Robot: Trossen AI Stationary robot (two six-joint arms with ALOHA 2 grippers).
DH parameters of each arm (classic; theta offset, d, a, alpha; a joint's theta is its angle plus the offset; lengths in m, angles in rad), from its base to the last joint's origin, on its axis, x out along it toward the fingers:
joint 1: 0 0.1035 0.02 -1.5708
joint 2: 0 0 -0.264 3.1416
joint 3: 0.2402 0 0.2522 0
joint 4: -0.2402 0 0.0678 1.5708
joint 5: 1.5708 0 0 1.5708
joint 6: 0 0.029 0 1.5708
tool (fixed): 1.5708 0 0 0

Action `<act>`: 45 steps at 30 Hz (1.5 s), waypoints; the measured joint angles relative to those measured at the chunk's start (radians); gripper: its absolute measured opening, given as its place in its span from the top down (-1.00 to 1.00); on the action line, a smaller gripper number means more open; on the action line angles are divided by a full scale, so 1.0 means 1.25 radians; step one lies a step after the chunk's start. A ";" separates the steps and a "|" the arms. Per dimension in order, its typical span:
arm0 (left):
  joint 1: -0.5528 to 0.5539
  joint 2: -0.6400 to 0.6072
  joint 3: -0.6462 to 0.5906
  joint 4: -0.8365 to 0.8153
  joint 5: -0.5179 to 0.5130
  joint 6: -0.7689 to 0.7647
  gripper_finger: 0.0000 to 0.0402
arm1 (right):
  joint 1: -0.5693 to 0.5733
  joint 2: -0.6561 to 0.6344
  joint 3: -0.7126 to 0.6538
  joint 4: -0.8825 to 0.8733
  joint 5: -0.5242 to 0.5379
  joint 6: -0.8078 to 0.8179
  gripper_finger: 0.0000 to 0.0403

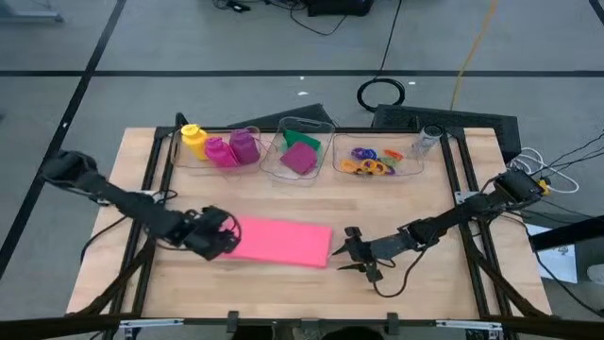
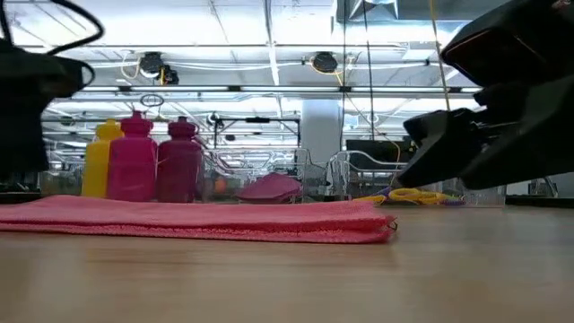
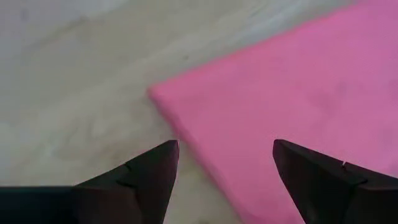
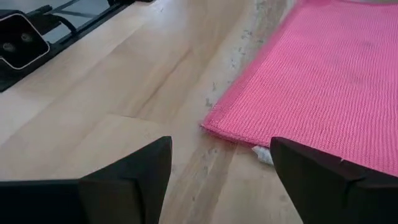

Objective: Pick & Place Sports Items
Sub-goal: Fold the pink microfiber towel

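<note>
Here, flat on the counter (image 1: 425,293): pink cloth (image 1: 283,242), long axis spanning left pincer (image 1: 225,242) and right pincer (image 1: 347,249), both apart, empty.

A pale wooden counter (image 1: 283,283) stood on grey floor (image 1: 189,38) crossed by dark lines, with cables (image 1: 381,93) trailing behind. Ceiling light strips (image 2: 269,49) ran overhead.

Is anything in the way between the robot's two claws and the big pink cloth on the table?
Nothing visible is. The pink cloth lies flat on bare wood. The left gripper, open, sits right at its left end, and the right gripper, also open, sits just off its right end, with only bare table between.
</note>
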State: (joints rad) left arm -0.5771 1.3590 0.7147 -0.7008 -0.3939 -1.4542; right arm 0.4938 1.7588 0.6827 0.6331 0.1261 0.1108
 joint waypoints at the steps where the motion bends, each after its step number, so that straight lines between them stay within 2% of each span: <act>1: -0.012 0.000 0.000 -0.006 0.000 -0.029 -0.12 | 0.002 0.000 0.000 0.000 0.000 0.000 -0.01; 7: -0.058 -0.001 -0.033 0.037 0.007 -0.148 -0.12 | 0.022 0.000 0.000 -0.001 -0.013 0.000 -0.01; 12: -0.071 -0.004 -0.076 0.105 0.006 -0.200 -0.12 | 0.033 0.000 0.000 -0.001 -0.062 0.011 -0.01; 17: -0.074 -0.004 -0.124 0.214 0.006 -0.223 -0.12 | 0.045 0.000 0.000 -0.001 -0.063 0.026 -0.01; 22: -0.082 -0.004 -0.155 0.237 0.013 -0.284 -0.12 | 0.061 0.001 0.000 -0.001 -0.063 0.027 -0.01; 31: -0.086 0.045 -0.180 0.358 0.009 -0.280 -0.12 | 0.083 0.001 0.000 -0.001 -0.063 0.027 -0.01; 37: -0.063 0.148 -0.174 0.493 0.072 -0.250 -0.12 | 0.082 0.001 0.000 -0.002 -0.062 0.026 -0.01; 41: -0.049 0.194 -0.170 0.541 0.079 -0.258 -0.11 | 0.082 0.001 0.000 -0.001 -0.061 0.025 -0.01; 45: -0.037 0.195 -0.170 0.544 0.109 -0.269 0.05 | 0.082 0.001 0.000 -0.001 -0.061 0.026 -0.01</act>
State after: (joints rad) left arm -0.6229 1.6024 0.5026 -0.0204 -0.2577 -1.7901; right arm 0.5957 1.7596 0.6827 0.6315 0.0502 0.1436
